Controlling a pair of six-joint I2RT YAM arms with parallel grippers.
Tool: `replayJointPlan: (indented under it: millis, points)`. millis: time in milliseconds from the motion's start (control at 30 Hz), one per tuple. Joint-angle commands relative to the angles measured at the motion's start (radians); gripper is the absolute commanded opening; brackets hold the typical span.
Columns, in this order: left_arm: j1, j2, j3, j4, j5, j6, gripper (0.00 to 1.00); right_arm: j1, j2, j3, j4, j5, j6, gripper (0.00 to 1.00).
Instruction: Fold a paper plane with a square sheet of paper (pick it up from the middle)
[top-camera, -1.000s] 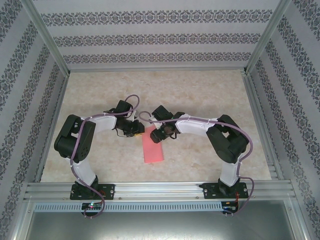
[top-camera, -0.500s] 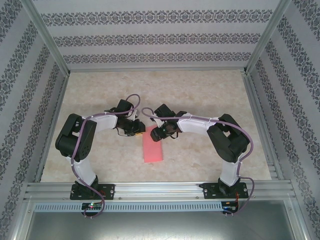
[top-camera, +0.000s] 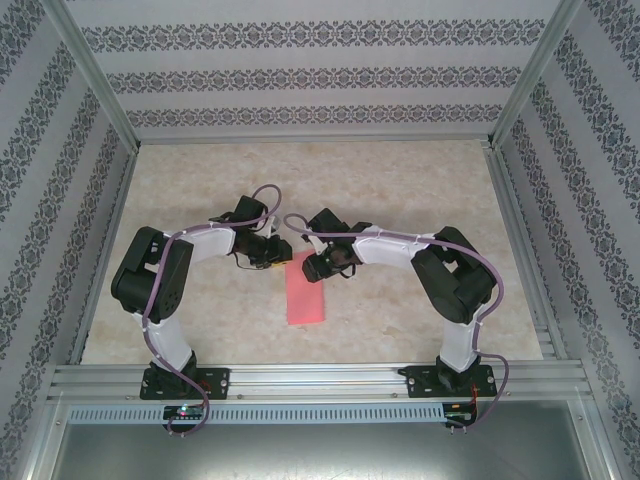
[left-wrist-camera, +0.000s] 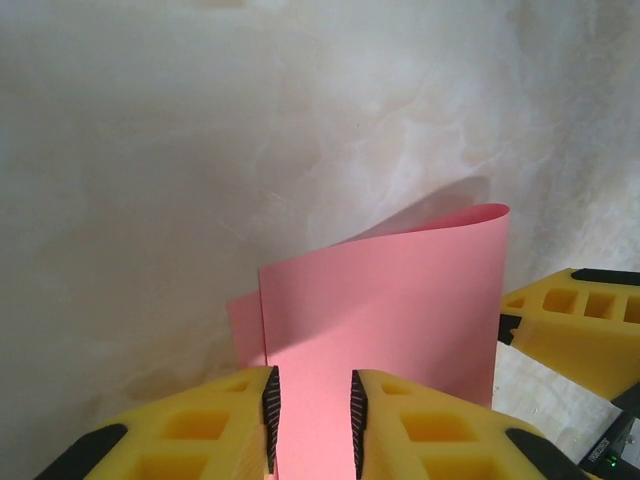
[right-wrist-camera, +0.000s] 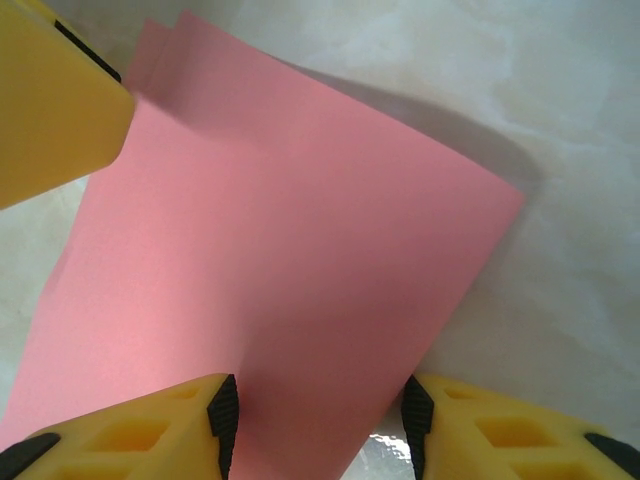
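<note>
- The pink sheet of paper (top-camera: 307, 293) is lying folded into 2 layers on the counter (top-camera: 400, 180), its long axis running from the arm bases toward the far wall.
- At the sheet's far end, the top layer is curling up off the lower one.
- The left fingers (left-wrist-camera: 270, 400) are standing narrowly parted over the sheet's far-left part, pink showing in the gap, pinching nothing.
- The right fingers (right-wrist-camera: 222, 400) are gaping wide over the sheet's far-right part, gripping nothing.
- Both arms are sitting about equally near; the next crease is probably depending on that raised end.
</note>
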Motion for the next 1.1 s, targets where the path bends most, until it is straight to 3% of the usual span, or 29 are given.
replayJointPlan:
  millis: [0, 1067]
  points:
    - [-0.006, -0.031, 0.025, -0.035, -0.005, 0.031, 0.29, 0.002, 0.017, 0.016, -0.025, 0.022, 0.004, 0.5]
    - [0.013, -0.166, -0.034, -0.111, -0.047, 0.048, 0.33, 0.04, 0.028, 0.037, -0.048, 0.072, -0.028, 0.52]
